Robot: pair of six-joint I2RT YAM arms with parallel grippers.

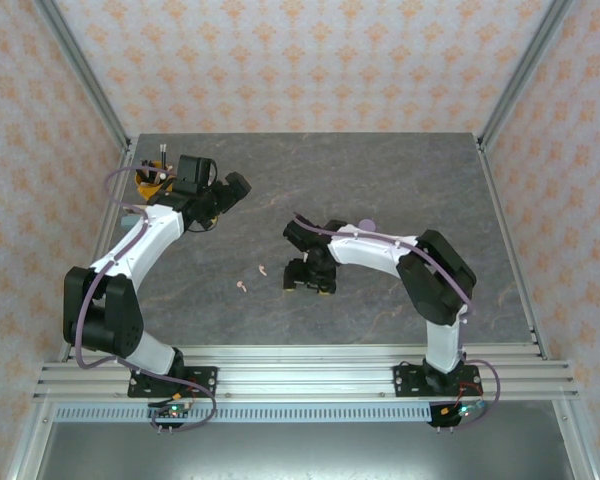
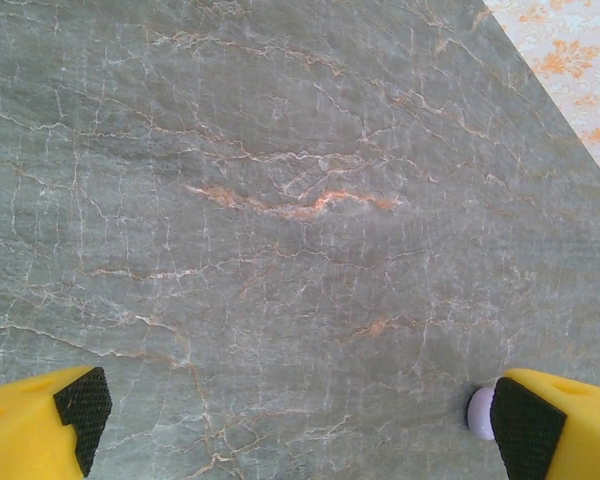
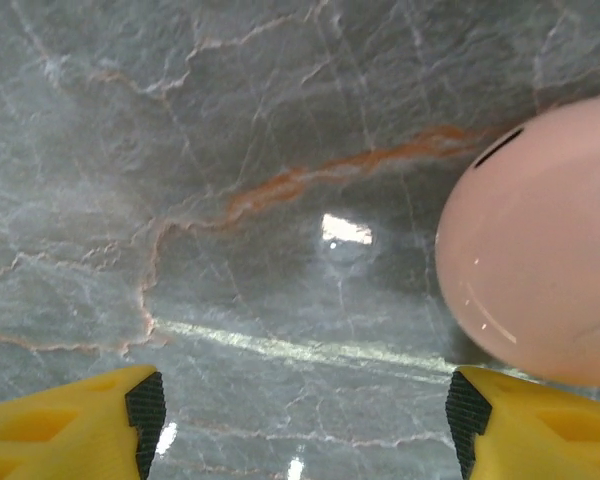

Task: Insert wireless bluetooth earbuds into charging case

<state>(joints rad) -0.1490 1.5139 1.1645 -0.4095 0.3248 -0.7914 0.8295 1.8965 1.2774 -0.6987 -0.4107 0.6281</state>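
Note:
Two pale pink earbuds [image 1: 263, 269] [image 1: 242, 287] lie on the grey marble table [image 1: 380, 180], just left of my right gripper [image 1: 310, 278]. In the right wrist view that gripper [image 3: 305, 410] is open over bare table. A round pale pink charging case [image 3: 535, 240] sits just beyond its right fingertip [image 3: 470, 415], outside the gap. My left gripper [image 1: 155, 186] is at the far left corner. In the left wrist view it [image 2: 290, 410] is wide open, and a small pale lilac rounded thing [image 2: 480, 412], perhaps a case, lies on the table beyond the right fingertip [image 2: 525, 430].
A lilac round edge [image 1: 368, 224], perhaps another case, peeks out behind the right forearm. Metal frame posts and patterned walls [image 1: 300, 60] close in the table on three sides. The left gripper is close to the left post [image 1: 130, 150].

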